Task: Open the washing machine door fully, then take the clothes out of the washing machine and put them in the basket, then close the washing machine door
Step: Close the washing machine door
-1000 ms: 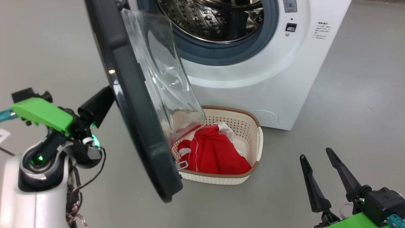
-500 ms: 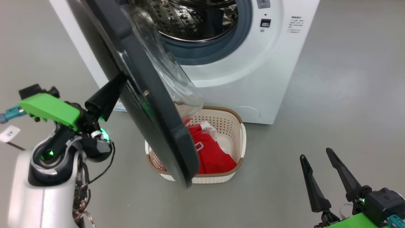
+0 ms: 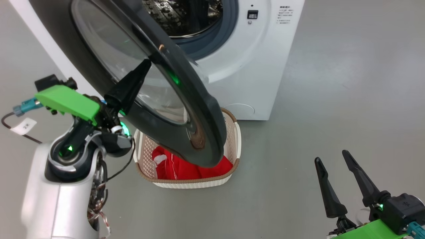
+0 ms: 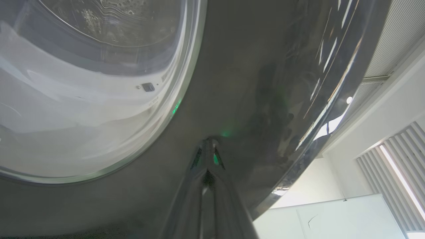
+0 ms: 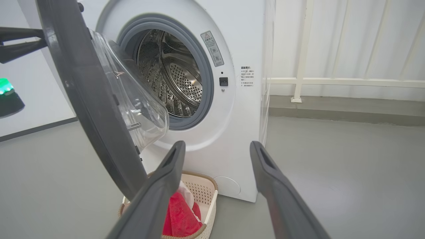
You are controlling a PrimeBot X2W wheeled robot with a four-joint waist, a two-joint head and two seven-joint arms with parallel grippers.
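Two of three steps look done: clothes [image 3: 176, 167] lie in the basket [image 3: 196, 181] before the washing machine [image 3: 262, 66], closed left end effector [image 3: 143, 66] touches the half-open washing machine door [image 3: 206, 109], right end effector [image 3: 331, 156] open, idle.

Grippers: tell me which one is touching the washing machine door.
The left gripper: shut, tip against the black rim of the washing machine door. The right gripper stands open, well apart.

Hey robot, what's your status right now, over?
Left gripper jaws shut, tip on door rim. Right gripper open, idle. Clothes in basket; door ajar, not yet closed. Basket sits below door edge.
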